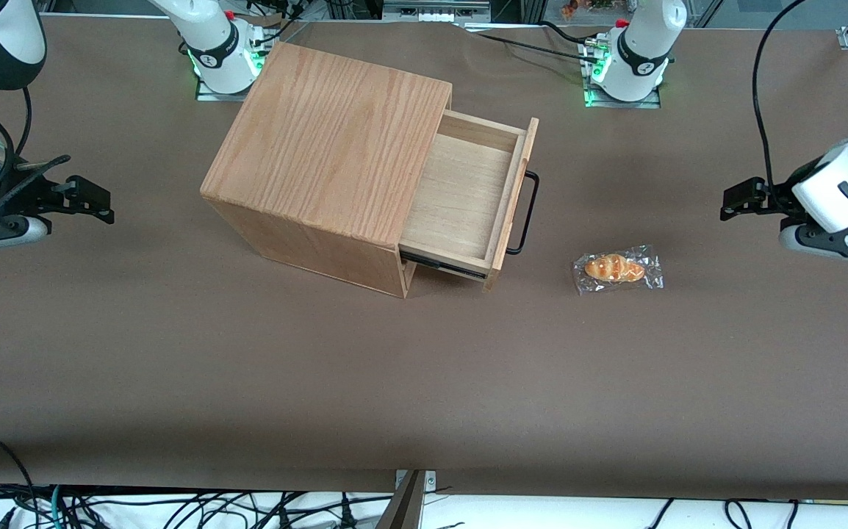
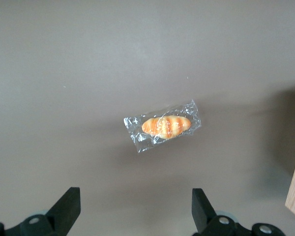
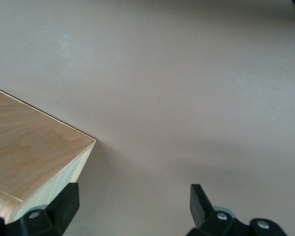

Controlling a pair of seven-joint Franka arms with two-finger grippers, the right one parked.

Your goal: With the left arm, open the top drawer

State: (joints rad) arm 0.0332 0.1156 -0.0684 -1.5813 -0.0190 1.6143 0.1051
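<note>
Brown table [image 1: 248,382], drawer pulled out, arm standing off.

The top drawer [image 1: 468,191] sticks well out of the oak box [image 1: 328,147], its black handle [image 1: 527,213] facing the working arm's end. The gripper [image 1: 734,202] hangs well apart from it, fingers [image 2: 69,209] spread and holding nothing, above a wrapped bread roll [image 2: 166,126]. Any further pull risks dragging the whole box along, or a low approach could clip the roll.
</note>
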